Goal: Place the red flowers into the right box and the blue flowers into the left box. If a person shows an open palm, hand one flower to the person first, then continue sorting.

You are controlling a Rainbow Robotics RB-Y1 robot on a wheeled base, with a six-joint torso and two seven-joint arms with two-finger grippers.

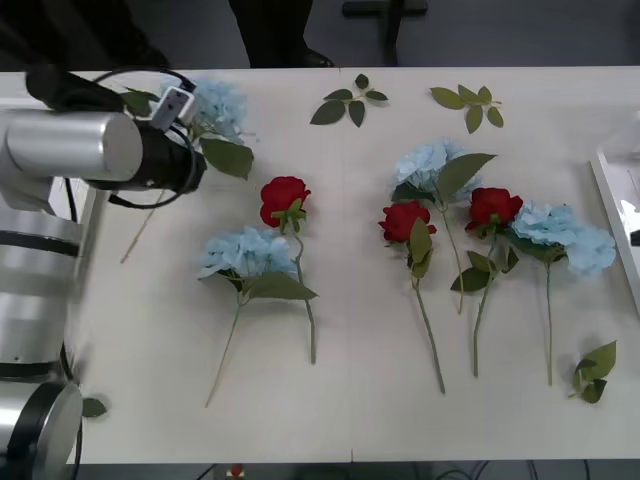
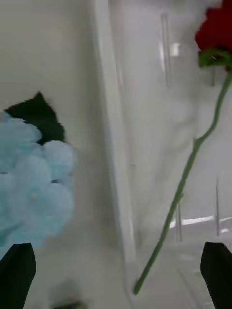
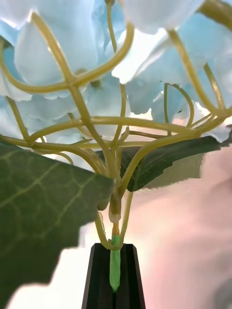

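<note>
My left gripper (image 3: pixel 114 277) is shut on the green stem of a blue flower (image 3: pixel 111 72), just under its branching head. In the front view that blue flower (image 1: pixel 215 105) is at the table's far left beside my left arm (image 1: pixel 100 150). Three red flowers (image 1: pixel 284 198) (image 1: pixel 403 220) (image 1: pixel 492 208) and three more blue flowers (image 1: pixel 245 250) (image 1: pixel 425 165) (image 1: pixel 565 238) lie across the table. My right gripper (image 2: pixel 116 277) stands open over the right box (image 2: pixel 112 145), where a red flower (image 2: pixel 217 29) lies inside. A blue flower (image 2: pixel 34 193) lies just outside its rim. The left box is mostly hidden behind my left arm.
The right box's edge (image 1: pixel 612 215) shows at the table's right side. Loose leaf sprigs lie at the far edge (image 1: pixel 348 103) (image 1: pixel 470 103), near the front right (image 1: pixel 595 372) and front left (image 1: pixel 93 407). A person's dark trouser legs (image 1: pixel 270 30) stand beyond the table.
</note>
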